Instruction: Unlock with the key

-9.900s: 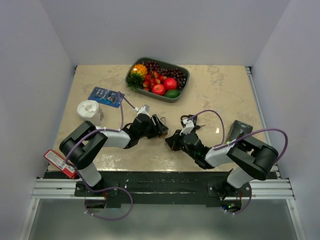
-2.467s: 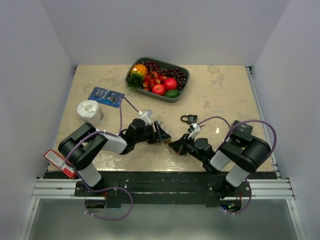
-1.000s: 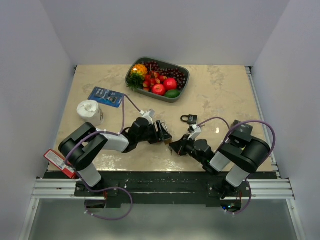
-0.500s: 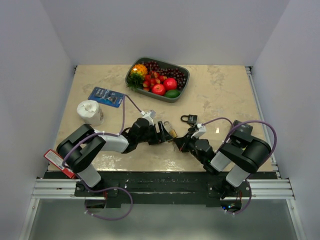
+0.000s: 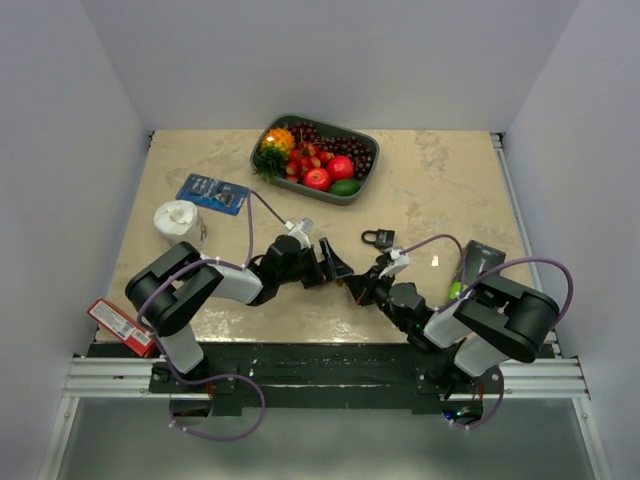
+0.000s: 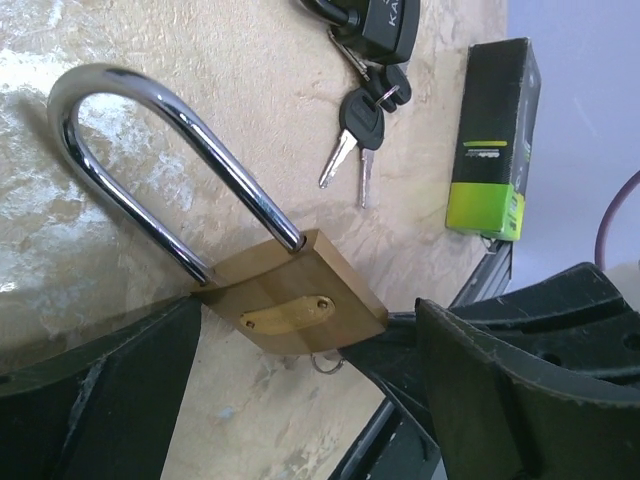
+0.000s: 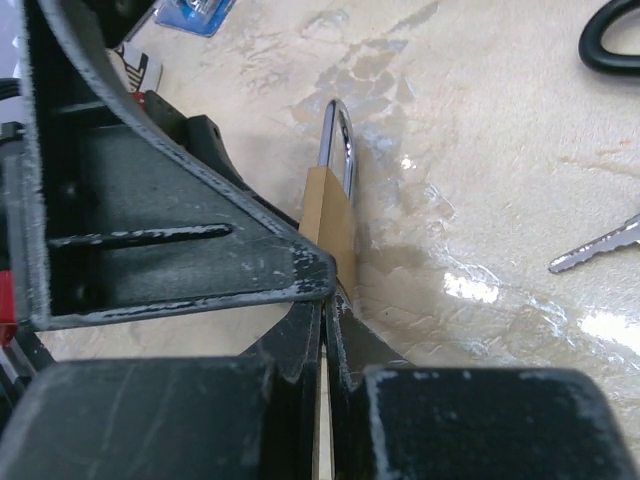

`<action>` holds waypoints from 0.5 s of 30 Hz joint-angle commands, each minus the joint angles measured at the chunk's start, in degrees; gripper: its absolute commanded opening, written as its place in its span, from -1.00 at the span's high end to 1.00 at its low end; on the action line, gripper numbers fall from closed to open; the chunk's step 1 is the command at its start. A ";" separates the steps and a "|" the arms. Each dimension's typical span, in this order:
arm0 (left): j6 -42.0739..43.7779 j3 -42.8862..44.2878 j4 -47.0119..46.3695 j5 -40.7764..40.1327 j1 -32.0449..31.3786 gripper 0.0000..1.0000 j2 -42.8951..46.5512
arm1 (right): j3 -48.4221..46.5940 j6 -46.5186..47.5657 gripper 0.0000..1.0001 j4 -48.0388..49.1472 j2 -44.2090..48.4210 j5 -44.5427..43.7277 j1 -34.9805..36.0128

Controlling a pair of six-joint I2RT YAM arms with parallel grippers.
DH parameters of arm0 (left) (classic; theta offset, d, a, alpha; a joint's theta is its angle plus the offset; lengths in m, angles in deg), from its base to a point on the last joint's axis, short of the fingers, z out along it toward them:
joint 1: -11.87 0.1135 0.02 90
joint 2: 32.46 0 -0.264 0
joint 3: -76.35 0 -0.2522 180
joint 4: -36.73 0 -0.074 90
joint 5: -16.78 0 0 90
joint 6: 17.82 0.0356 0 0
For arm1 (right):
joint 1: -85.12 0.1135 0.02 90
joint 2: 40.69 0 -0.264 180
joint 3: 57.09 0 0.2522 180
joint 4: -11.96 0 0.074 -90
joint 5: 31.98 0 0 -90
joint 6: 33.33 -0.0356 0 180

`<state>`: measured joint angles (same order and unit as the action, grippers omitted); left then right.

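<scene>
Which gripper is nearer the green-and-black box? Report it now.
Right. The right gripper lies left of the green-and-black box; the left gripper lies farther left, around the brass padlock.

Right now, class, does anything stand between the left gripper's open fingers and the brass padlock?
Nothing visible does. The brass padlock lies between the left gripper's open fingers; the right gripper meets it only at its base. The black padlock and its keys lie farther off.
</scene>
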<state>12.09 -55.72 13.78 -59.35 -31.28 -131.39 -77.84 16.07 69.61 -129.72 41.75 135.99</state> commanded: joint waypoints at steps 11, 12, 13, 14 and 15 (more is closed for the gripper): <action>-5.64 -4.38 -1.52 1.25 -0.17 -0.88 -3.46 | -2.16 2.98 1.00 3.99 3.69 -5.09 2.92; -5.91 -4.38 -2.22 1.25 -0.17 -0.88 -3.63 | -2.16 2.98 1.00 3.99 3.78 -5.08 3.00; -6.35 -4.38 -2.57 1.25 -0.17 -0.88 -3.81 | -2.07 3.07 1.00 3.91 3.95 -5.17 3.18; -6.96 -4.38 -2.93 1.16 -0.17 -0.88 -3.98 | -2.07 3.07 1.00 3.47 4.04 -5.26 3.44; -7.40 -4.29 -3.28 1.16 -0.09 -0.88 -4.16 | -2.07 2.98 1.00 3.20 4.22 -5.26 3.53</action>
<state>6.51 -58.10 7.29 -58.83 -31.13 -132.84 -77.90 18.60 67.60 -126.75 37.97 138.51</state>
